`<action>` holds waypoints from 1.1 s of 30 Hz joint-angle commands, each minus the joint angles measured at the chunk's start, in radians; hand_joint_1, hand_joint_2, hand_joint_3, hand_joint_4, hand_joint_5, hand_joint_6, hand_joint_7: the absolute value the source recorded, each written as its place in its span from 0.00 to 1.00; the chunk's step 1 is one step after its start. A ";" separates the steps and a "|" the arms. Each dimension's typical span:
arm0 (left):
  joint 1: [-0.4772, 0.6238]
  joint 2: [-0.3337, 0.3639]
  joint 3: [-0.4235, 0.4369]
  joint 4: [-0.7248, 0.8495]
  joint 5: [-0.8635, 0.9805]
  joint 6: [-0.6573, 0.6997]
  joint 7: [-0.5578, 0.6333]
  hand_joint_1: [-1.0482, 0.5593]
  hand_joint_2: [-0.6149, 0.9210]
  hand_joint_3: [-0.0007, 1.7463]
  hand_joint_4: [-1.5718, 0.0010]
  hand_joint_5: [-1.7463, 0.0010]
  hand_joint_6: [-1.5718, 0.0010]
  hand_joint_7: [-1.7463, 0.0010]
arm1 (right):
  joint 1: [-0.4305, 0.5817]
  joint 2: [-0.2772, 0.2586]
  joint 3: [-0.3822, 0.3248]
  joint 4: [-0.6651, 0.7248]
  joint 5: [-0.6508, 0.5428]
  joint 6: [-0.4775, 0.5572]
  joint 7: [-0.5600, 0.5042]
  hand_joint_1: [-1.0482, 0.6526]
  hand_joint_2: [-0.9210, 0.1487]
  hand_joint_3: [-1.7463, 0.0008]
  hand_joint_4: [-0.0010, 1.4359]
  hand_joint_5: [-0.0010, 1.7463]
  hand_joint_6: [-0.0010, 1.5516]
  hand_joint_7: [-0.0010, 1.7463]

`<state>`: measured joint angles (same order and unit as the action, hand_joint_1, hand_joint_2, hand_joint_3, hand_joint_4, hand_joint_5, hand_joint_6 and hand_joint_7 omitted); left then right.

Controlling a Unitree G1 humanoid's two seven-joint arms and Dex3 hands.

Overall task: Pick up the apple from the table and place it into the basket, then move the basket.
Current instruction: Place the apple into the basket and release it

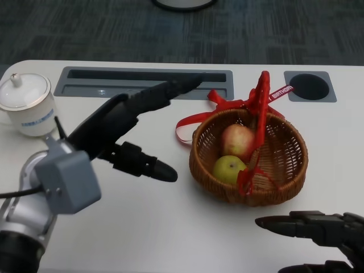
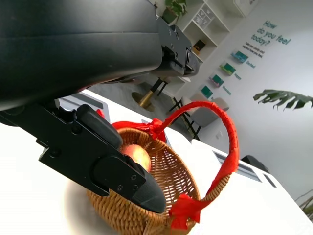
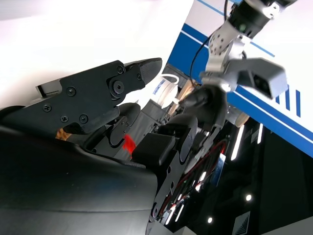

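A round wicker basket [image 1: 284, 170] with a red ribbon-wrapped handle [image 1: 261, 114] stands right of centre on the white table. Inside lie a reddish apple [image 1: 238, 140] and a green-yellow apple [image 1: 228, 168]. My left hand [image 1: 128, 128] hovers left of the basket, fingers spread, holding nothing. In the left wrist view the basket [image 2: 168, 183] and the reddish apple [image 2: 138, 155] show past my left hand's fingers [image 2: 122, 171]. My right hand [image 1: 315, 230] is low at the table's front, just before the basket, fingers extended and empty.
A white lidded cup [image 1: 25, 105] stands at the table's far left. A grey recessed cable tray [image 1: 148, 82] runs along the back, with a round black port [image 1: 310, 86] to its right. Bare tabletop lies in front of my left hand.
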<state>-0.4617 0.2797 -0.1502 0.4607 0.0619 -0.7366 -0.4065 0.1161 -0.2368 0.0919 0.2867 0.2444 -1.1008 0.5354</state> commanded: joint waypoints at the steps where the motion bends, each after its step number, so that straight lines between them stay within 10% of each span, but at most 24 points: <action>1: 0.095 0.033 0.031 -0.099 -0.033 0.003 -0.004 0.27 0.84 0.00 0.75 0.97 0.74 0.97 | 0.003 -0.030 -0.018 -0.020 0.016 -0.001 -0.004 0.41 0.12 1.00 0.56 0.00 0.49 0.00; 33: 0.433 0.015 0.133 -0.255 -0.177 -0.138 -0.002 0.39 0.86 0.00 0.44 0.98 0.48 0.98 | -0.185 -0.105 -0.123 0.099 -0.101 -0.120 -0.050 0.34 0.15 1.00 0.43 0.00 0.37 0.00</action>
<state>-0.0464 0.2867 -0.0267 0.2149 -0.0997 -0.8702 -0.4073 -0.0554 -0.3237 -0.0198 0.3797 0.1521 -1.2016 0.4976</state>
